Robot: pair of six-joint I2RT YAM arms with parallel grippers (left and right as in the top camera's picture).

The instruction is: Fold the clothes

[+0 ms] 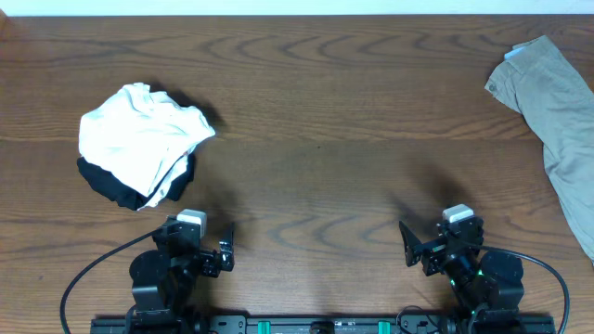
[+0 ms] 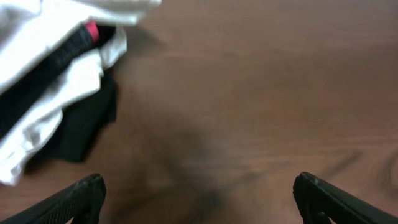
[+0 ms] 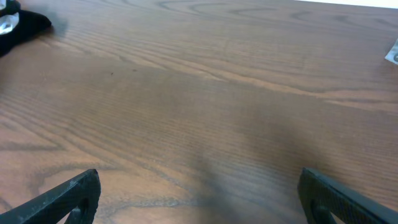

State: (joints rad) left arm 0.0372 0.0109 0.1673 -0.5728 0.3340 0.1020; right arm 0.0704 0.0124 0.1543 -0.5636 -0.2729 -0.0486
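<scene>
A crumpled white T-shirt [image 1: 141, 139] lies on the left of the table in a heap with a black garment [image 1: 109, 187] under it. In the left wrist view the white shirt [image 2: 43, 93] and the black garment [image 2: 84, 127] fill the upper left, with a red-edged dark waistband [image 2: 91, 31] showing. A khaki-grey garment [image 1: 557, 121] lies at the far right edge. My left gripper [image 1: 225, 250] is open and empty near the front edge, below the heap. My right gripper [image 1: 408, 246] is open and empty at the front right. Both also show in their wrist views [image 2: 199, 199] [image 3: 199, 199].
The wooden table [image 1: 325, 139] spans the whole view. The arm bases and cables [image 1: 306, 323] sit along the front edge. A small corner of the khaki garment [image 3: 392, 53] shows at the right edge of the right wrist view.
</scene>
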